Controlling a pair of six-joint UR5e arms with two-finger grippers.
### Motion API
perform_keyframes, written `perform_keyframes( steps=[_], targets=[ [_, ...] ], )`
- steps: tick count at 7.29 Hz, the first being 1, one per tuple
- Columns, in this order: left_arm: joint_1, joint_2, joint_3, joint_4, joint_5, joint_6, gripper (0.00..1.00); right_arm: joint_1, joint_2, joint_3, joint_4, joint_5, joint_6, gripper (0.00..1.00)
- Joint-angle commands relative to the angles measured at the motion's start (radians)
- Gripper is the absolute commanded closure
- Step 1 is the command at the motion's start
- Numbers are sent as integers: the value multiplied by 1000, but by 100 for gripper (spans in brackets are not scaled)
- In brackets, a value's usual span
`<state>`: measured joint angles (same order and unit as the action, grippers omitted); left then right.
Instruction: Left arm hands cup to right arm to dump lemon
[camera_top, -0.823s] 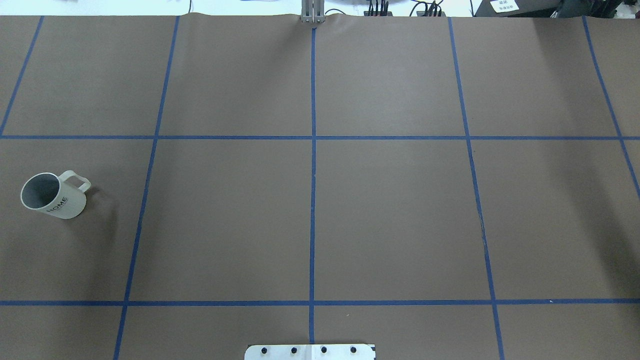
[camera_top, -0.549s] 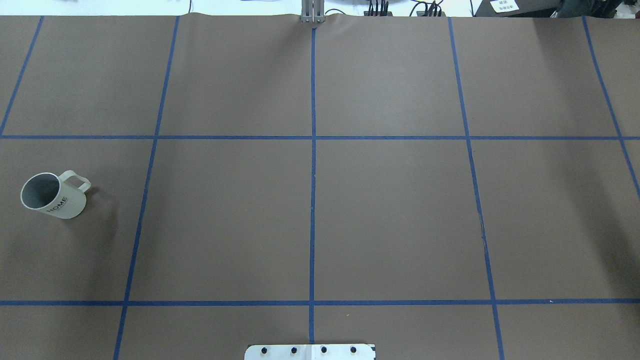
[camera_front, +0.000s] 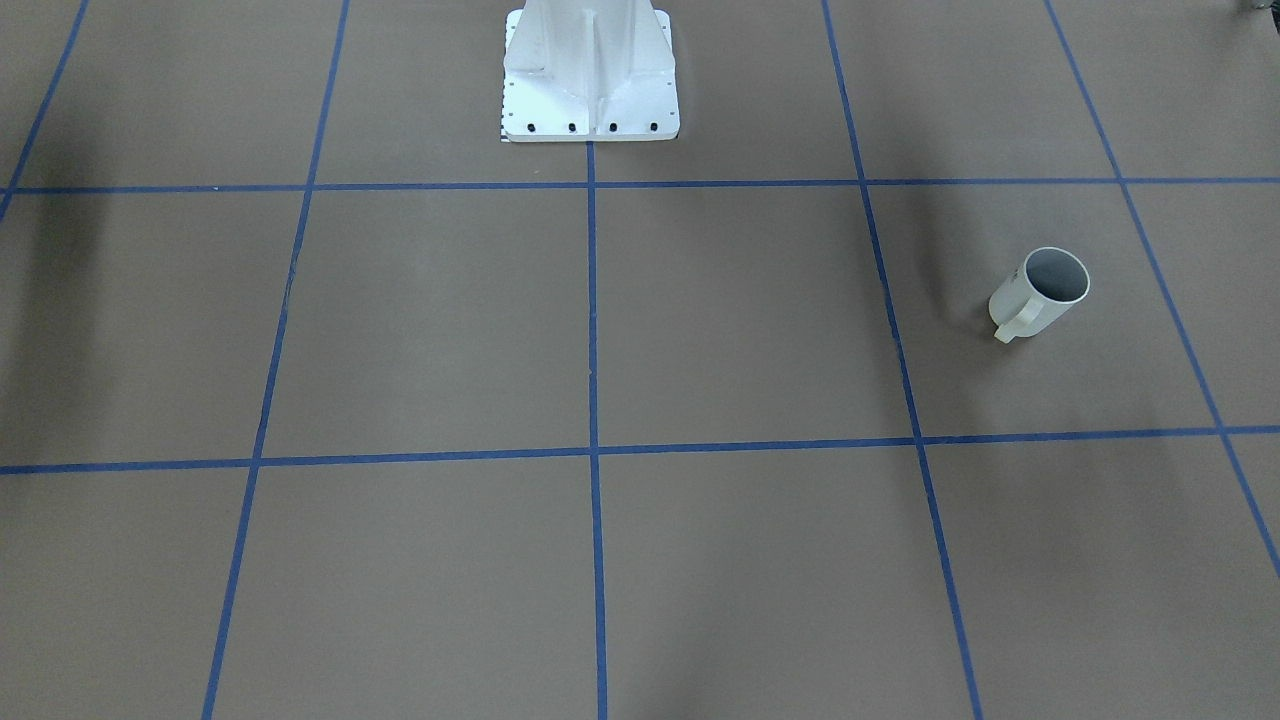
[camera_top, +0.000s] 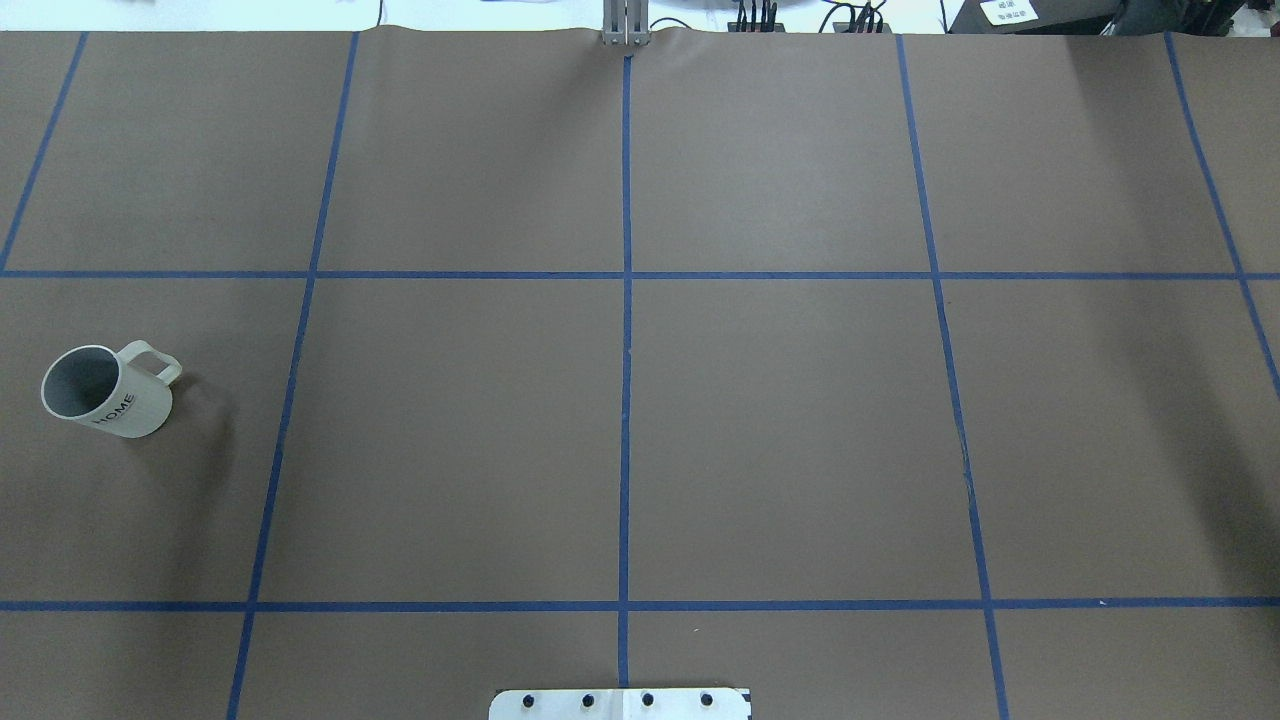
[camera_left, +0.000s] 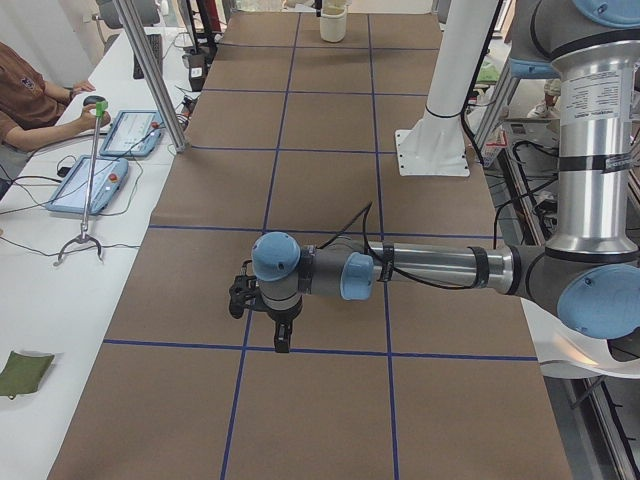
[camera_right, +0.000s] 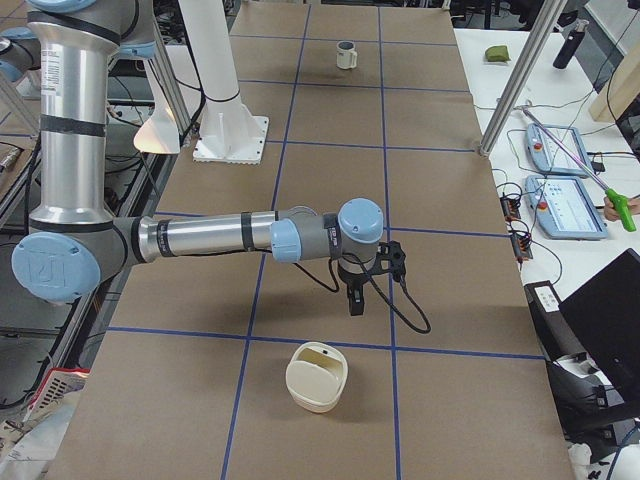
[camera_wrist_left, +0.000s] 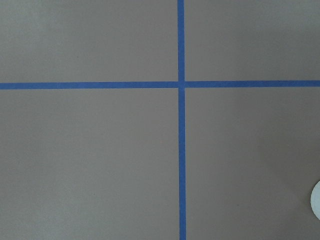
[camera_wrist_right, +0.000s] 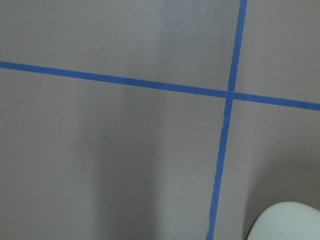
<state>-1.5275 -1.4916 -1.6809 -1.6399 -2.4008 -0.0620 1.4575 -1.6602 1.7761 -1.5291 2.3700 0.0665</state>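
Left gripper and right gripper both hang over the table, open or closed I cannot tell, while the cup stands upright near the table's left end.

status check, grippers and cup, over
Left gripper and right gripper hang over the table, nothing seen in them; open or shut, cannot tell. Cup upright on robot's left side, untouched; lemon not seen. Cream tub near right gripper.

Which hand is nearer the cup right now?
Left. The left hand hovers over the left end of the table, where the cup stands; the right hand hangs beyond the white pedestal, toward the opposite end.
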Motion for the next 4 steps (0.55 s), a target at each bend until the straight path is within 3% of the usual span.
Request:
perform_keyframes(
  steps=[1, 2, 4],
  targets=[
    [91, -2, 0, -105, -76, -42, 0, -3, 10, -4, 1, 0, -1, 0],
    [200, -7, -35, -194, -55, -158, 0, -3, 10, -3, 1, 2, 1, 0],
    [300, -10, -51, -314, -26, -322, 0, -6, 13, 0, 1, 3, -2, 0]
  ],
)
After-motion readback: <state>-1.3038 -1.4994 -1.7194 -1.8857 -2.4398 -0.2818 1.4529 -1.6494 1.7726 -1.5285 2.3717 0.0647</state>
